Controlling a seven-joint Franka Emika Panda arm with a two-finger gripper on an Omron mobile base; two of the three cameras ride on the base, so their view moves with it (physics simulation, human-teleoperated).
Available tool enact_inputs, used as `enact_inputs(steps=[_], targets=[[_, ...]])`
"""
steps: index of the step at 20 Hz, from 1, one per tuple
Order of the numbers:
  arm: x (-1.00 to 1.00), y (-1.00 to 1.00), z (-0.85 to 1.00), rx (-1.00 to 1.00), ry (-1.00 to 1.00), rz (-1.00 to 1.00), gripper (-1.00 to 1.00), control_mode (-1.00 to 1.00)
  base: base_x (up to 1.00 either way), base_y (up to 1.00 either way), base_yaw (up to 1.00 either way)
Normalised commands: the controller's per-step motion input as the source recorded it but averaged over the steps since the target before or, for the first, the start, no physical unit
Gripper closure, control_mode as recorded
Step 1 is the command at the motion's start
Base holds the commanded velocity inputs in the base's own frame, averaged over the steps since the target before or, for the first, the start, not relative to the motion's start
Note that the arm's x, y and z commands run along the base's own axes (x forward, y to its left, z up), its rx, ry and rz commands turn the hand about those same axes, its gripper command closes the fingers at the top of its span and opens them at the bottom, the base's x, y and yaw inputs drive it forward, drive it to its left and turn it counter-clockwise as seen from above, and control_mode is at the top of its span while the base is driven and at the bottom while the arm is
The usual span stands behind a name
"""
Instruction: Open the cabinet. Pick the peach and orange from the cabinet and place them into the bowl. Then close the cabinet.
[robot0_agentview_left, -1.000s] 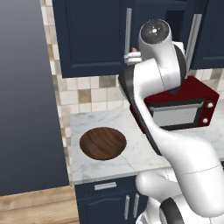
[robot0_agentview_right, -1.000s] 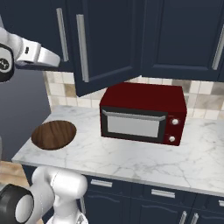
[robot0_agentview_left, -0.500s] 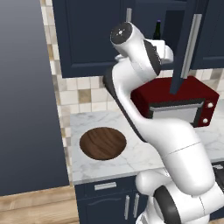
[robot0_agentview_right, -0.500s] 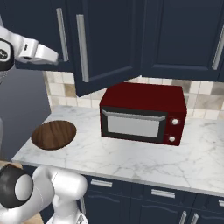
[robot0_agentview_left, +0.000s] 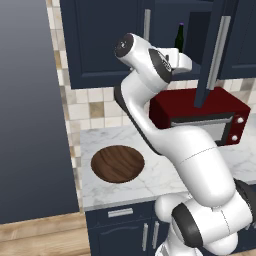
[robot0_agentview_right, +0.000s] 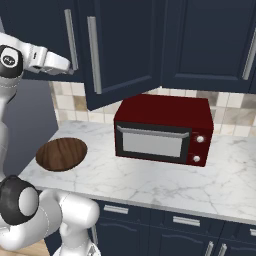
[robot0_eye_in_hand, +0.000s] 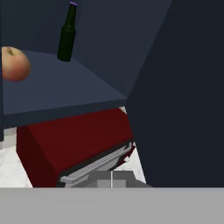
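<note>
A: Where is the cabinet (robot0_agentview_left: 110, 45) relative to the microwave (robot0_agentview_right: 162, 131)?

B: Above it, on the wall. One door (robot0_agentview_left: 215, 50) stands swung out over the microwave; the other is shut.

A: What sits on the shelf (robot0_eye_in_hand: 61, 87)?

B: The peach (robot0_eye_in_hand: 14, 64), above the microwave toward one end, and a dark bottle (robot0_eye_in_hand: 67, 34) standing upright deeper in, apart from the peach. I cannot make out the orange.

A: And the end effector (robot0_eye_in_hand: 111, 177)?

B: Clenched, grasping nothing, raised just above the microwave in front of the open cabinet.

A: The bowl (robot0_agentview_left: 118, 163)?

B: On the bench (robot0_agentview_right: 165, 182), to the microwave's left, well apart from it, with nothing in it.
</note>
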Motion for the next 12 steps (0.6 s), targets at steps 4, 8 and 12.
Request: enact_inputs(steps=[4,8,12], targets=[[0.14,-0.50,-0.03,-0.08,0.00,-0.04,1.00,-1.00,0.00,0.00,0.00],[0.05,-0.49,-0.02,-0.07,0.00,-0.08,1.00,-1.00,0.00,0.00,0.00],[0.04,-0.34,-0.08,-0.09,0.00,-0.10,1.00,-1.00,0.00,0.00,0.00]])
